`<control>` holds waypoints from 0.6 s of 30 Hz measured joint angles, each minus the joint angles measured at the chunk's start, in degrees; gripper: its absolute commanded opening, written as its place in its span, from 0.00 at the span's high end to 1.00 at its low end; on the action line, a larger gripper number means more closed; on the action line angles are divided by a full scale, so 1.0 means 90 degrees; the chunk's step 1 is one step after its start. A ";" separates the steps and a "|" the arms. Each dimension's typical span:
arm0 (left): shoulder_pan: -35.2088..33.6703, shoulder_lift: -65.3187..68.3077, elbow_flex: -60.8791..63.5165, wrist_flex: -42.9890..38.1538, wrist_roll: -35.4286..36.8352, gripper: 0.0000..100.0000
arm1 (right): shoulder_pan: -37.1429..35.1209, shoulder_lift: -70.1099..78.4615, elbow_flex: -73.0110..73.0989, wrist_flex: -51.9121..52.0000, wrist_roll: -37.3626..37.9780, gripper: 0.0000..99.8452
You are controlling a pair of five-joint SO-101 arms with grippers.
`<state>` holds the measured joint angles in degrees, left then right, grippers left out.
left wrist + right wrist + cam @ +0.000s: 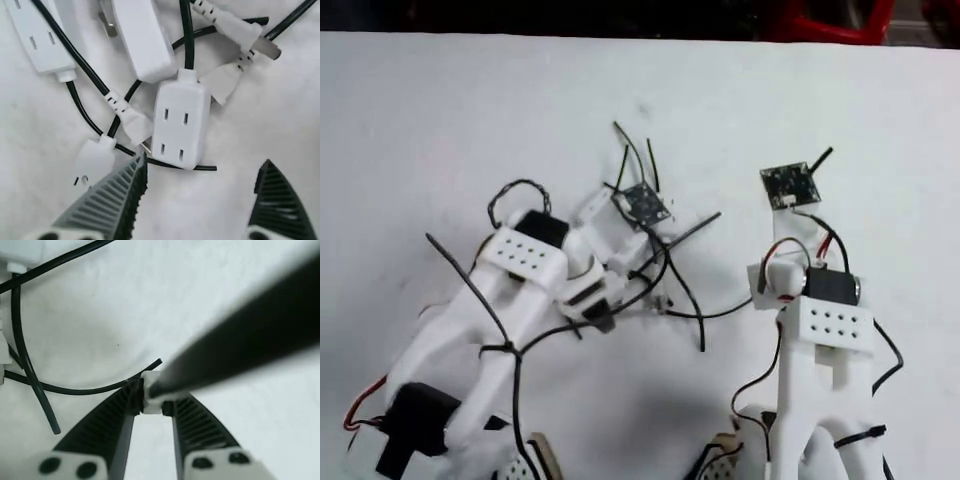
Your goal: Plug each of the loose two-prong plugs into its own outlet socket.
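Observation:
My left gripper (205, 162) hangs open just above a white outlet block (177, 125) with two pairs of slots facing up. Around the block lie loose white two-prong plugs on black cords: one (134, 124) touching its side, another (95, 157) by my ridged finger (122, 197), and two (227, 80) (235, 27) farther off. A second outlet block (40, 35) lies at the far side. My right gripper (152, 400) is shut on a small white plug (152, 396), whose black cord (240, 335) runs up past the camera. In the high view the cords (680, 280) tangle between the arms.
A long white outlet block lies on its side beside the other blocks. Black cords (30, 375) cross the white table (470, 120) near the right gripper. The table's far edge meets a dark floor and a red object (830, 15).

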<state>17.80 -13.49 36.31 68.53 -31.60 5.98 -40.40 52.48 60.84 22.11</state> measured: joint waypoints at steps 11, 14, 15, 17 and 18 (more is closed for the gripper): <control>0.0000 0.1934 -0.0713 -0.0342 0.0000 0.74 | -0.0078 0.0000 0.0000 0.0068 0.0000 0.98; 0.0029 0.2295 -0.1016 -0.0322 0.0000 0.83 | -0.0078 0.0000 0.0000 0.0068 0.0000 0.98; 0.0039 0.2315 -0.1035 -0.0322 0.0000 0.86 | -0.0078 0.0000 0.0000 0.0068 0.0000 0.98; 0.0117 0.2315 -0.1084 -0.0244 0.0000 0.90 | -0.0078 0.0000 0.0000 0.0068 0.0000 0.98; 0.0147 0.2315 -0.1084 -0.0186 0.0000 0.91 | -0.0078 0.0000 0.0000 0.0068 0.0000 0.98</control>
<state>19.12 7.34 26.55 66.86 -31.60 5.27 -40.40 52.48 61.45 22.11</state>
